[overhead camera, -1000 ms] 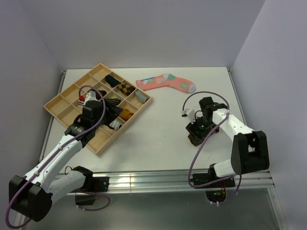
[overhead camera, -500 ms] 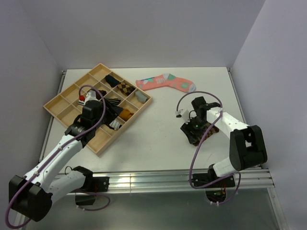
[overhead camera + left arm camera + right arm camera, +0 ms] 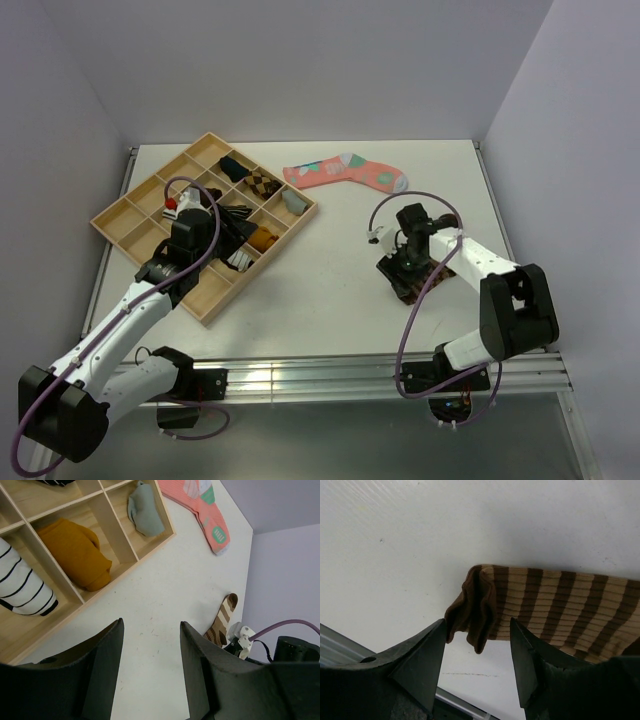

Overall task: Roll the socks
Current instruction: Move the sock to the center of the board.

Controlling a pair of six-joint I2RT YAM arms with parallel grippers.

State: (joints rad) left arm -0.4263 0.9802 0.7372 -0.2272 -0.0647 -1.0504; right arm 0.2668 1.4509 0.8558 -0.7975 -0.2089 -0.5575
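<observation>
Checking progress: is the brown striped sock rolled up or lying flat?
Not rolled: the brown striped sock lies flat on the table, only one end bunched into folds.

Bare surface (image 3: pixel 330 270) lies between wooden tray (image 3: pixel 150 177) at left and brown sock (image 3: pixel 545 605) at right; pink sock (image 3: pixel 345 172) occupies the far side.

Robot lab, white tbl (image 3: pixel 330 300), bare walls (image 3: pixel 300 60)

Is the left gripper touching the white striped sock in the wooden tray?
Apart. The left wrist view shows the left gripper open and empty, with the tray's wooden edge and bare table between it and the white striped sock in its compartment.
</observation>
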